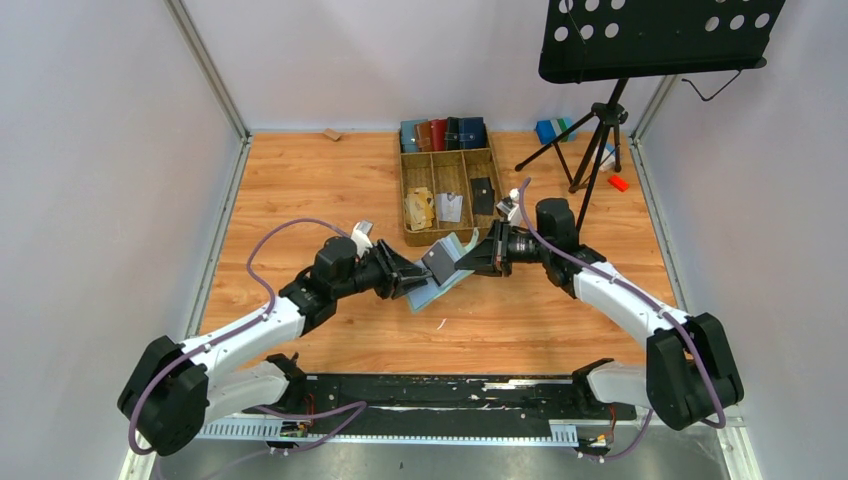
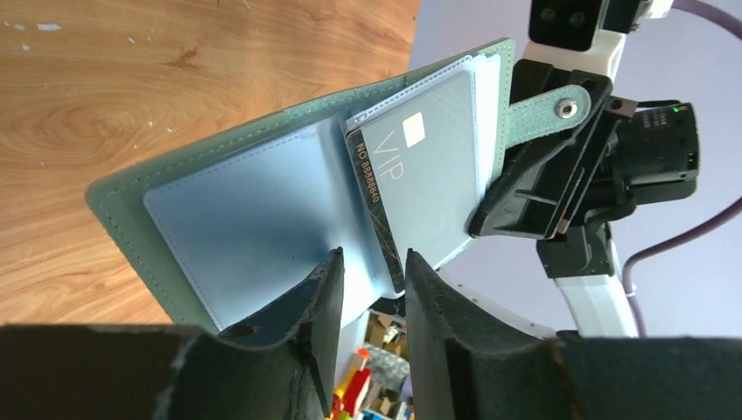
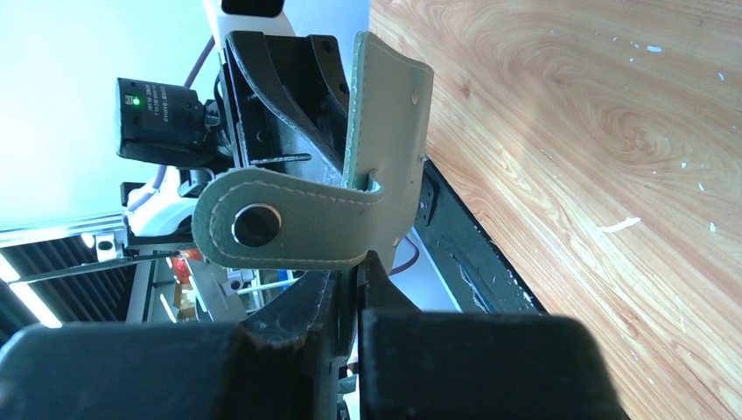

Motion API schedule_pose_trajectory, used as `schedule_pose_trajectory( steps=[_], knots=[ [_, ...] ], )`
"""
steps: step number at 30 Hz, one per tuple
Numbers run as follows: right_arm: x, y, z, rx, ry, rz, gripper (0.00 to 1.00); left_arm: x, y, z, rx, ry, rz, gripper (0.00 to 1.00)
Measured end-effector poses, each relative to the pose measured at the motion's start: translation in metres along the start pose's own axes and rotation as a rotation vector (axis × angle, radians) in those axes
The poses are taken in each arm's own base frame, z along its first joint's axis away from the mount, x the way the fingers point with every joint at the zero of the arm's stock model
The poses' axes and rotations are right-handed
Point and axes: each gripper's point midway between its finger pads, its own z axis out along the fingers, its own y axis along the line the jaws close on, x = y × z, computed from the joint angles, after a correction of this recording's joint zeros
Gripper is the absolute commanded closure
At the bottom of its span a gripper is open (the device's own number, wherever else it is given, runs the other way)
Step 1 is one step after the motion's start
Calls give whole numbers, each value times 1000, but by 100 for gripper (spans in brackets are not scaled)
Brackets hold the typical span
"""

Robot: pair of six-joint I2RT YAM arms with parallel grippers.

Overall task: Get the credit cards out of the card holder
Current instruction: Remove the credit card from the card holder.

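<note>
The sage-green bifold leather card holder point(image 2: 122, 197) hangs open above the middle of the wooden surface point(image 1: 300, 190). The right fingers point(image 3: 302, 311), at its 3 o'clock, are clenched on its snap-tab edge. The left fingers point(image 2: 324, 289), at 9 o'clock, stand released astride a corner of the dark grey plastic credit card point(image 2: 411, 184) in its clear sleeve.

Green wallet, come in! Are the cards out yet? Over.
Right gripper shut on card holder, holder held up and spread open. Left gripper open, straddling the VIP card at its lower edge. Card not out yet. Nothing in the way.
</note>
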Motion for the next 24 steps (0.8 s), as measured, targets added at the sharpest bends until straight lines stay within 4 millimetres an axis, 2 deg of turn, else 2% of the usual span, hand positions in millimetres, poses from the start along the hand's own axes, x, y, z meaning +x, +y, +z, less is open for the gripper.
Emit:
schedule_pose_trajectory(
  steps=[4, 12, 17, 19, 20, 24],
  knots=[
    [0, -1, 0, -16, -5, 23, 100, 0, -2, -1, 37, -7, -27, 60],
    [-3, 12, -2, -85, -15, 25, 100, -5, -29, -3, 150, -24, -35, 63],
    [-5, 18, -3, -112, -23, 22, 100, -6, -30, 2, 158, -20, -48, 81],
    [-6, 19, -3, -121, -27, 21, 100, -7, -28, 3, 153, -19, -52, 97],
    [-6, 20, -4, -124, -28, 22, 100, -7, -28, 4, 151, -20, -54, 100],
    [-8, 21, -5, -137, -38, 20, 100, -10, -31, 2, 166, -37, -55, 100]
  ],
)
